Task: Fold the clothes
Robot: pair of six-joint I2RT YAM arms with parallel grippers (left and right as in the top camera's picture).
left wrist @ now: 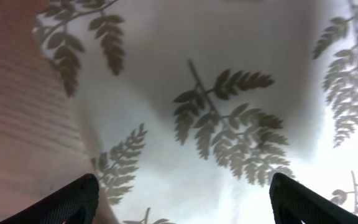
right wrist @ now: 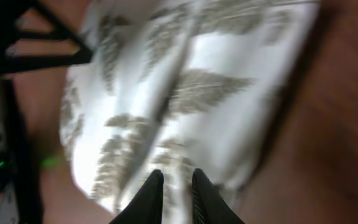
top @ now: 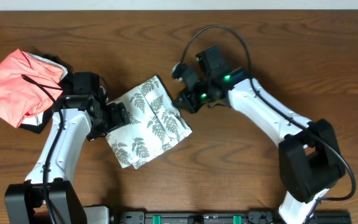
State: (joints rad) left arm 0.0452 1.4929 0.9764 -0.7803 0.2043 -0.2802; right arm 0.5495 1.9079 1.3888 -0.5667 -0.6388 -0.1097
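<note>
- Dark brown wood-grain table (top: 166,25) fills the overhead view, with a pale strip running along its far edge.
- Your dress (top: 151,124) lies near the middle of the table, between the two arms; it is folded into a compact, roughly rectangular bundle set at a slant.
- Its cloth is thin and white, printed all over with grey-green fern leaves; layered folded edges show along the bundle's right side.
- To the far left, apart from the dress, sits a crumpled coral-pink garment (top: 17,84).
- Your left gripper (top: 120,115) sits at the bundle's left edge; its arm reaches up from the near-left corner of the table, with the wrist bent in toward the cloth.
- Its jaws stand wide; in the left wrist view the black fingertips (left wrist: 73,199) sit at the two bottom corners, with fern-print cloth spread between and beyond them and nothing gripped.
- Your right gripper (top: 182,99) is at the bundle's upper right edge; its arm sweeps in from the near-right side, with the elbow bent.
- In the blurred right wrist view its fingers (right wrist: 151,196) are narrow, almost together, over the cloth near the bundle's edge; you cannot tell whether they pinch any fabric.
</note>
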